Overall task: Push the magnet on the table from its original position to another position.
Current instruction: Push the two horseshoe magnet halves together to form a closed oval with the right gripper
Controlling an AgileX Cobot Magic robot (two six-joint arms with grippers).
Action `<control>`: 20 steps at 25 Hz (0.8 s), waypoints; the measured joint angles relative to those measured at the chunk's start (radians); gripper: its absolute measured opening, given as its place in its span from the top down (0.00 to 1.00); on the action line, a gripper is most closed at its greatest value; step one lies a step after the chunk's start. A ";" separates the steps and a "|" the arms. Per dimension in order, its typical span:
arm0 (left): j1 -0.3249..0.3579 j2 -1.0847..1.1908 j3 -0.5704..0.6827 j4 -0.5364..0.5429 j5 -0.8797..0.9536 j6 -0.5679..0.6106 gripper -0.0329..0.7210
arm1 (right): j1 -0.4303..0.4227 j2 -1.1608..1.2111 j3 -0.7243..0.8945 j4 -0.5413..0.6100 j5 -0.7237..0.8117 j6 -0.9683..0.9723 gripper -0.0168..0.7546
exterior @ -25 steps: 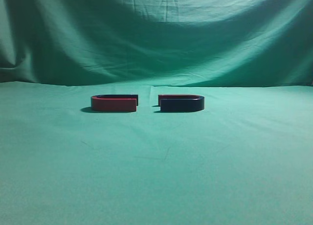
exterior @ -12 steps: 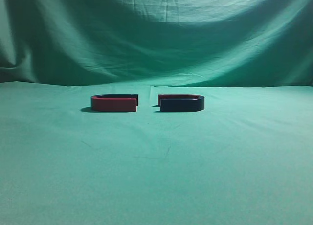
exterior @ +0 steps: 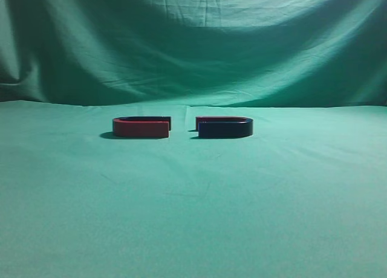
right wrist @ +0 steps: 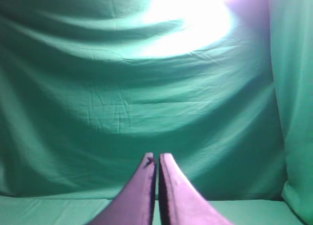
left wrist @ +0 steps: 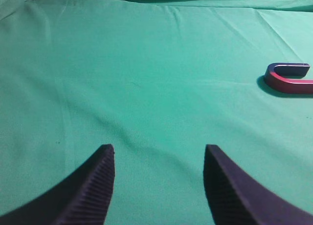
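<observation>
Two horseshoe magnets lie on the green cloth in the exterior view, open ends facing each other across a small gap. The left magnet [exterior: 141,127] shows its red side, the right magnet [exterior: 224,127] its dark blue side. Neither gripper shows in the exterior view. In the left wrist view my left gripper [left wrist: 159,151] is open and empty above bare cloth; the left magnet [left wrist: 289,78] lies far off at the right edge. In the right wrist view my right gripper [right wrist: 157,159] is shut and empty, pointing at the backdrop; no magnet shows there.
A green cloth covers the table [exterior: 193,205] and hangs as a wrinkled backdrop [exterior: 193,42] behind it. A bright glare [right wrist: 190,14] shows on the backdrop in the right wrist view.
</observation>
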 joint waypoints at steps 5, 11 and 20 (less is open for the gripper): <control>0.000 0.000 0.000 0.000 0.000 0.000 0.46 | -0.002 0.126 -0.176 0.002 0.173 0.006 0.98; 0.000 0.000 0.000 0.000 0.000 0.000 0.46 | -0.002 0.439 -0.408 0.039 0.577 0.026 0.98; 0.000 0.000 0.000 0.000 0.000 0.000 0.46 | -0.002 0.960 -0.719 0.140 1.033 -0.116 0.98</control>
